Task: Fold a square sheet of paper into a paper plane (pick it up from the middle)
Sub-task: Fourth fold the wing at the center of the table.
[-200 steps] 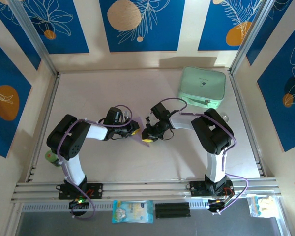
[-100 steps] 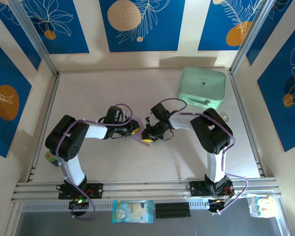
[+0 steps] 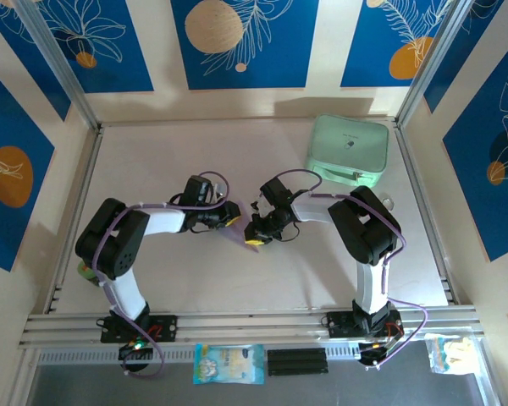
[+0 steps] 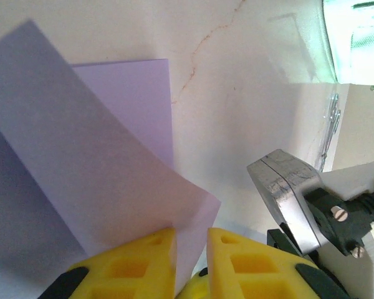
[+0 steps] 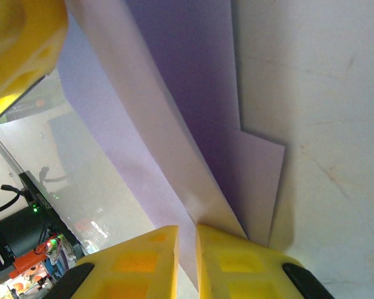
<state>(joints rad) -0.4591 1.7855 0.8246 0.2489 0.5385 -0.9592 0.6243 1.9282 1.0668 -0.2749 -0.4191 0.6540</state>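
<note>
**Sheet of paper [image 3: 236, 232] pinched by the right tool at mid-worktop**

Top view: the lilac sheet lies partly folded near the middle of the pale worktop [image 3: 169, 161], between my two arms, which reach inward from either side. My left tool [image 3: 228, 221] meets it from the left and my right tool [image 3: 256, 234] from the right, and the two tools are close together. A mint-green case [image 3: 349, 152] rests at the far right corner, well apart from the paper.

Left wrist view: my yellow fingers [image 4: 143, 268] are drawn nearly together with an open gap between them and the sheet seen beyond, so this tool is not pinching the paper. One flap rises off the worktop and curls toward the camera. A flatter layer lies beneath it against the surface.

Right wrist view: my fingers [image 5: 237, 261] are pressed close, gripping the sheet at the foot of a long diagonal crease. Folded layers overlap, and a squared corner lies flat on the worktop to the right. A yellow finger of my left tool appears at upper left, beside the paper's raised edge.
</note>
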